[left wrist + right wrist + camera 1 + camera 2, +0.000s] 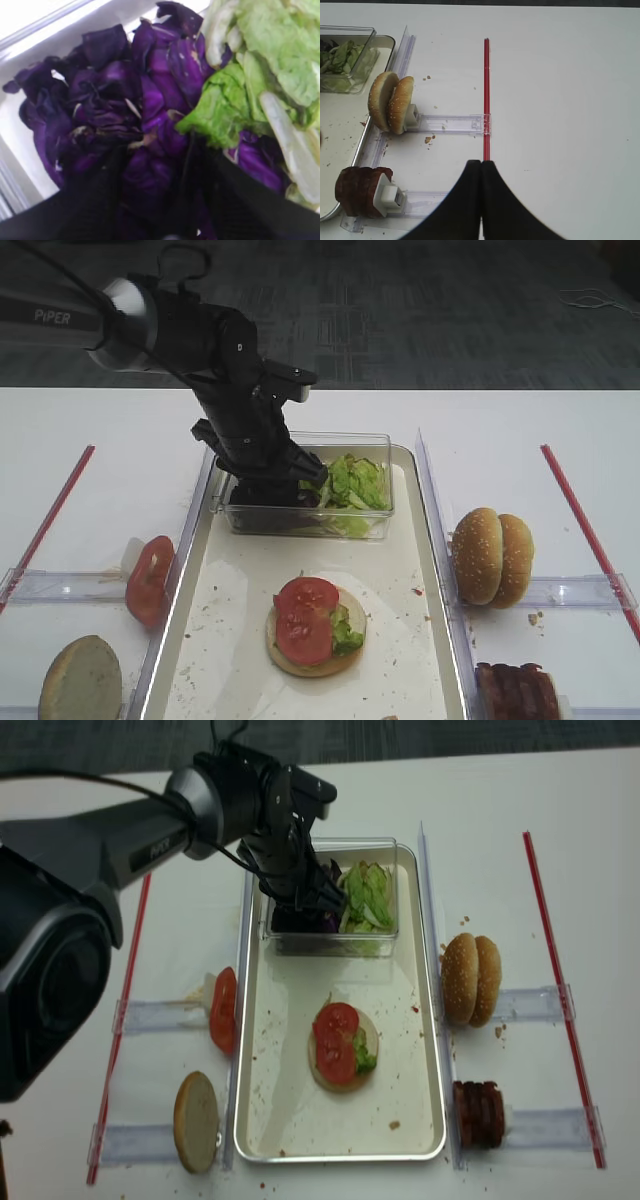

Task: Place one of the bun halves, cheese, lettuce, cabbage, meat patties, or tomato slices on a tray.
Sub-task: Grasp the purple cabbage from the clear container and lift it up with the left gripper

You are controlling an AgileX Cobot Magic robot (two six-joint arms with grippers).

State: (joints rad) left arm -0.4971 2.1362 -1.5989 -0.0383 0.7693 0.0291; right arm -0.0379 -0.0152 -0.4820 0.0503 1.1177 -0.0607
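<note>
Left arm in the salad box

Left gripper [155,165] jaws clench purple cabbage [150,115] beside lettuce [260,75], upper centre; right gripper [481,172] jaws are partly open and hold nothing.

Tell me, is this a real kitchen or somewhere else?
Probably a robot test lab, not a kitchen. Burger parts sit lined up in clear holders on a white table, red lines mark its sides, and a black robot arm's left gripper digs in a clear box of leaves.

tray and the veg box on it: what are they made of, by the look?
Tray: probably metal; silvery raised rim, with an off-white matte floor that may be a coating or liner. Veg box: clear, glossy plastic by the look; the lettuce shows straight through its walls, and the edges catch highlights.
</note>
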